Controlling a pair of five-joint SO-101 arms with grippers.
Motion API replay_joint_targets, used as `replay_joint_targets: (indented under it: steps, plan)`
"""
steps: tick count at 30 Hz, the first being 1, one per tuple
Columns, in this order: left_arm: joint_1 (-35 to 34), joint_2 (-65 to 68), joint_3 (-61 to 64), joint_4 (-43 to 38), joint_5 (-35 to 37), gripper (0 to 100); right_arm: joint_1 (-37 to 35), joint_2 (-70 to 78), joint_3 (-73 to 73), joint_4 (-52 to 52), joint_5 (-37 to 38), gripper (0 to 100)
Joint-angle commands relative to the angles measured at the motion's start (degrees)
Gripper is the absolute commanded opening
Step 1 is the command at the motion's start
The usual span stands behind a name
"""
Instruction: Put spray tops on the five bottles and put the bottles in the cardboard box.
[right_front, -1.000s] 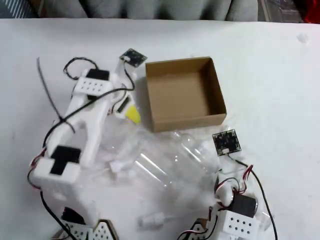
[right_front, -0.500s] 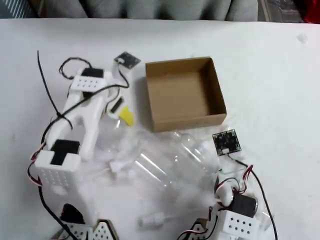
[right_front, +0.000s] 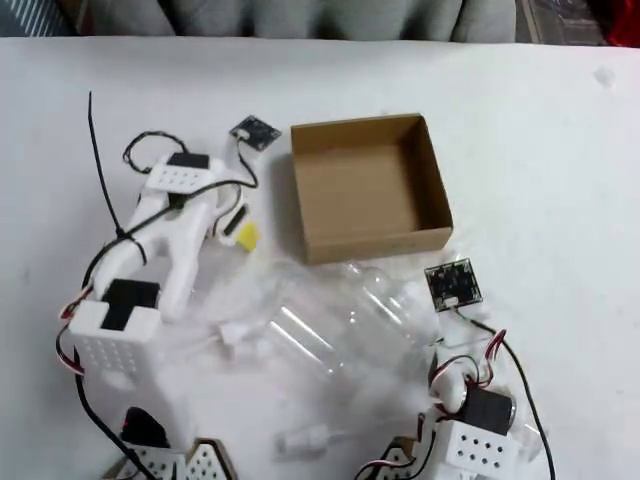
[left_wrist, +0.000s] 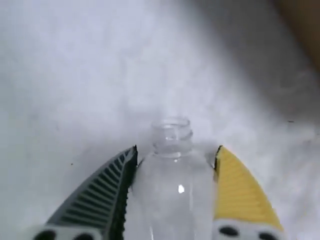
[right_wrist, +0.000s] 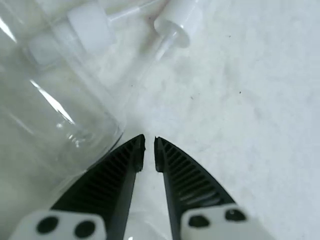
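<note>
- Now the left gripper (left_wrist: 175, 150) pinches a clear bottle (left_wrist: 172, 195) just under its bare, open neck, with the dark finger on one side and the yellow on the other.
- Right gripper (right_wrist: 149, 142) has its fingers almost pressed together on nothing, just beside a lying bottle (right_wrist: 55, 115); two spray tops (right_wrist: 177, 20) lie beyond.
- Box (right_front: 375, 243) sits open on the table (right_front: 540, 150); more bottles (right_front: 330, 320) lie before its front wall.

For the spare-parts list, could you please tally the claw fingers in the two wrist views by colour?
Black: 3, one on the left claw gripping the bottle, two on the right claw
Yellow: 1, on the left claw
Total: 4
</note>
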Motion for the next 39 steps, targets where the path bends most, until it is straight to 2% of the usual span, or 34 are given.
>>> replay_joint_targets:
  steps: [1, 3, 8, 17, 22, 27, 29, 33, 39]
  plan:
    - [-0.66, -0.92, -0.35, -1.14, -0.44, 3, 0.57, 0.13, 0.44, -0.66, 0.26, 1.6]
    - [-0.84, -1.19, -0.26, -1.14, -0.44, 6, 0.66, 0.13, 0.44, -0.66, 0.26, 1.6]
    - [-2.86, -1.27, -0.7, -1.05, -0.26, 2, 0.75, 0.13, 0.35, -1.01, -0.09, 1.6]
    - [-5.85, -0.84, -2.37, -5.01, 11.43, 2, 4.26, 0.48, -9.85, -8.22, -0.18, 1.5]
    - [-7.25, -0.75, -2.02, -8.18, 16.97, 2, -2.59, 0.75, -19.78, -7.6, 0.09, 1.5]
    - [-7.34, -0.75, -1.93, -8.53, 16.88, 2, -16.48, 5.14, -29.36, -1.36, 0.44, 1.5]
    - [-7.34, -0.75, -2.11, -8.53, 16.88, 2, -24.31, 10.68, -33.67, 0.4, 1.14, 1.7]
    - [-7.52, -0.75, -2.37, -8.53, 16.88, 2, -40.22, 23.52, -40.88, 3.91, 7.56, 1.8]
    - [-9.45, -0.75, -2.2, -10.64, 17.23, 2, -58.51, 36.97, -43.96, 3.47, 7.47, 2.0]
